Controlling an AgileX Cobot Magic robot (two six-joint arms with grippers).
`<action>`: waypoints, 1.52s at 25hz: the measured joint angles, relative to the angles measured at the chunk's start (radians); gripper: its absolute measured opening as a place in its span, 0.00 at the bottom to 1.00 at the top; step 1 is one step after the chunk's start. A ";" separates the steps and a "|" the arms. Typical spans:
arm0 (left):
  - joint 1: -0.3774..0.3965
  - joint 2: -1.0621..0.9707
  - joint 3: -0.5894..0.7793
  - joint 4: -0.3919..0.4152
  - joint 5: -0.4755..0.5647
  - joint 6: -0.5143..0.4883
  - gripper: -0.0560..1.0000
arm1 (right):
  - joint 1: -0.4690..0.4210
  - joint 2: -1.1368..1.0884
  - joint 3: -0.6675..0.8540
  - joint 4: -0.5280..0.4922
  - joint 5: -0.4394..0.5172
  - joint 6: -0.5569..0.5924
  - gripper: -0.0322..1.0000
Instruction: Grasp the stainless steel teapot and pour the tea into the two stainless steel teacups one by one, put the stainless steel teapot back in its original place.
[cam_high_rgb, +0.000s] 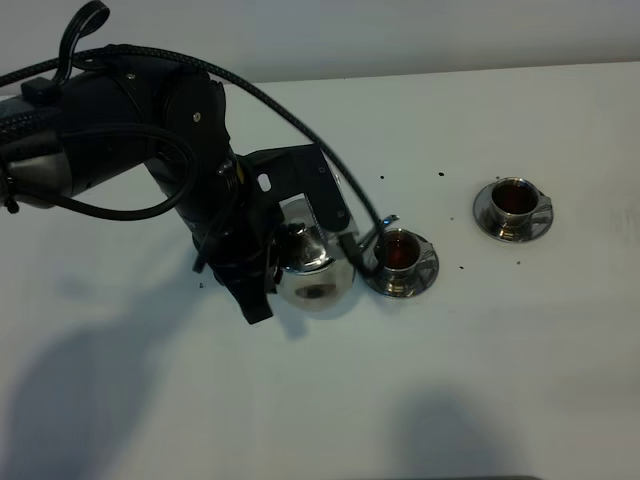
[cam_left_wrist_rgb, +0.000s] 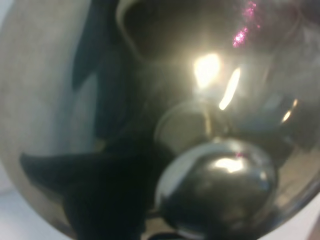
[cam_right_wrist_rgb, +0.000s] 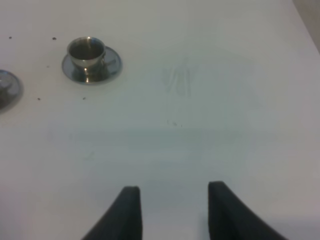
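Tilting the stainless steel teapot (cam_high_rgb: 312, 272) toward the nearer teacup (cam_high_rgb: 400, 250), my left claw (cam_high_rgb: 250, 262) grips it; my right claw (cam_right_wrist_rgb: 172, 210) hangs part open.

Soft overhead light, blurred glare on teapot (cam_left_wrist_rgb: 200, 125) — table (cam_high_rgb: 500, 400) shadows

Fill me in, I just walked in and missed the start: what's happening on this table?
The left arm has the stainless steel teapot tipped toward the nearer teacup, its spout at the cup's rim. Both that cup and the farther teacup already hold dark reddish tea, each sitting on its saucer. The right gripper is open over bare table, holding nothing. The left gripper's fingers are visible at the side of the pot.
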 joint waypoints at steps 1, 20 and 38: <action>0.000 0.000 0.000 0.000 0.014 -0.038 0.26 | 0.000 0.000 0.000 0.000 0.000 0.000 0.33; 0.009 -0.021 0.111 0.061 -0.189 -0.411 0.26 | 0.000 0.000 0.000 0.000 0.000 0.000 0.33; 0.177 0.019 0.034 0.061 -0.241 -0.811 0.26 | 0.000 0.000 0.000 0.000 0.000 0.000 0.33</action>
